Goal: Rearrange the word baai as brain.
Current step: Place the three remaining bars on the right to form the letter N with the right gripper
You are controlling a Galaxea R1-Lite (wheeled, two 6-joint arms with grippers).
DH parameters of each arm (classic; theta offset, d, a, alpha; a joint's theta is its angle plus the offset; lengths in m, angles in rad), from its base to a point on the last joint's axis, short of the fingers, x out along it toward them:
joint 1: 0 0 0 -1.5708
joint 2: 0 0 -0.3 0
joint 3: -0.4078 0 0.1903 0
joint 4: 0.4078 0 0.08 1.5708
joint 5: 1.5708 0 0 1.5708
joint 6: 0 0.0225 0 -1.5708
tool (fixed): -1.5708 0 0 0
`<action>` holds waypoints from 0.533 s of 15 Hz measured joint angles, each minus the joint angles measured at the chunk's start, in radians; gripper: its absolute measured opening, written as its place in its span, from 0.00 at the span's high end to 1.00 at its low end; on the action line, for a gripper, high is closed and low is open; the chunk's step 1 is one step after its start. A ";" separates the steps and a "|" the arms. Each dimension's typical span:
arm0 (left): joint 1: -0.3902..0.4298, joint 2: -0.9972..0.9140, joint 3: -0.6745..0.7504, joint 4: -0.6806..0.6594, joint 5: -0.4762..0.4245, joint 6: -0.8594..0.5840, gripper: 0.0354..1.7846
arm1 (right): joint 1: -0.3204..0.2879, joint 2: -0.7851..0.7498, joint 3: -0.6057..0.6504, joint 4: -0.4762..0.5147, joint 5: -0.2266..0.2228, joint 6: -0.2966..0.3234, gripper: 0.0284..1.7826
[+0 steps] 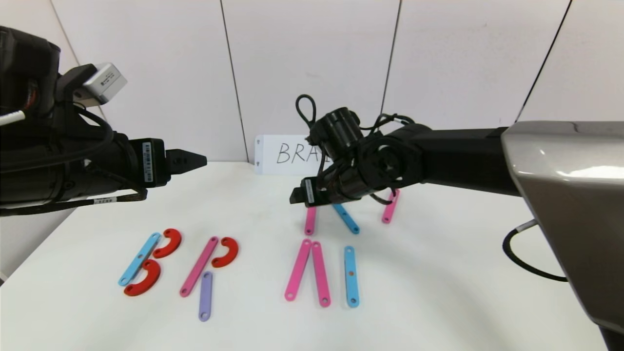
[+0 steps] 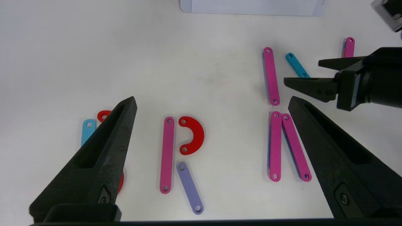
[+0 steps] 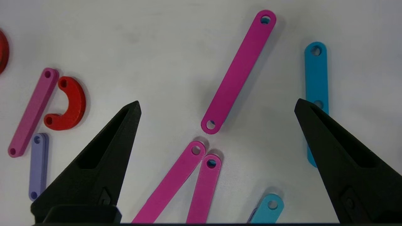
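Hovering right gripper (image 1: 296, 195), fingers apart, empty, a pink strip (image 3: 238, 71) between its fingertips; left gripper (image 1: 197, 159) likewise apart; white card (image 1: 287, 154) reads "BRA", rest hidden.

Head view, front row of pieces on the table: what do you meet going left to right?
Light-blue strip → two red half-rings beside it → long pink strip → red half-ring → purple strip below it → two pink strips meeting at the top → upright light-blue strip.
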 joint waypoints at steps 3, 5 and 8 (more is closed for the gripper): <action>0.012 -0.006 0.000 0.006 -0.003 0.000 0.06 | 0.010 0.046 -0.004 -0.013 -0.004 0.000 0.04; 0.013 -0.008 -0.001 0.009 -0.003 0.000 0.06 | 0.010 0.064 -0.004 -0.016 -0.005 -0.001 0.04; 0.014 -0.008 -0.001 0.009 -0.003 0.001 0.06 | 0.003 0.079 -0.005 -0.031 -0.006 -0.001 0.04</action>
